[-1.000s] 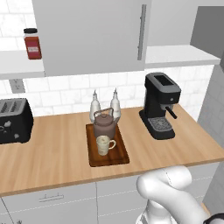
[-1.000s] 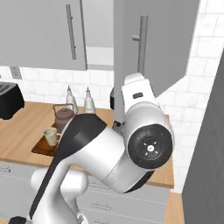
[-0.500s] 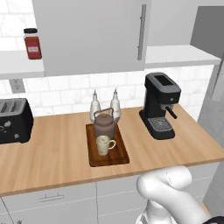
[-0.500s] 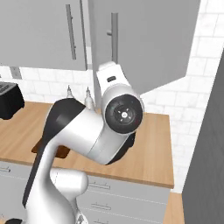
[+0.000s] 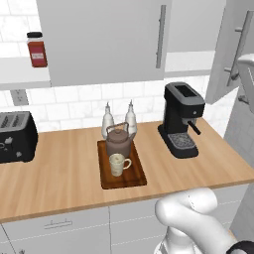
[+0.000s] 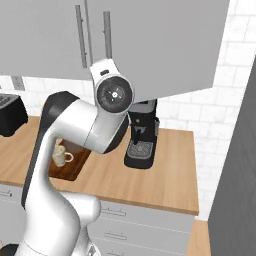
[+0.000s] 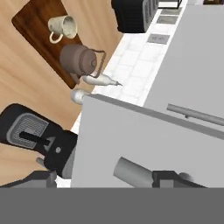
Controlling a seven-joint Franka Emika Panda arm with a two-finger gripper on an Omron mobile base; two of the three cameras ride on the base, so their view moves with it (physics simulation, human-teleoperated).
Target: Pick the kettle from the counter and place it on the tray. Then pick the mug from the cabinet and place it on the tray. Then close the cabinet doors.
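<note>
Nearby, coffee machine [image 5: 181,118] and seemingly two bottles [image 5: 118,119] flank the tray [image 5: 120,172].

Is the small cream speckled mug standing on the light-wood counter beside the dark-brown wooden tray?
No, the mug stands on the tray itself, in front of the brown kettle.

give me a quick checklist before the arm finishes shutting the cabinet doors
1. Kettle on the tray: ok, it stands at the back end.
2. Mug on the tray: ok, upright in front of the kettle.
3. Left door shut: ok, it looks flush in the left base view.
4. Right door shut: not ok, it is swung out at an angle.
5. Pincer on the right door: cannot tell; the tips sit by the door's bar handle, contact unclear.
6. Door's path free: ok, the coffee machine stands below the door's edge.
</note>
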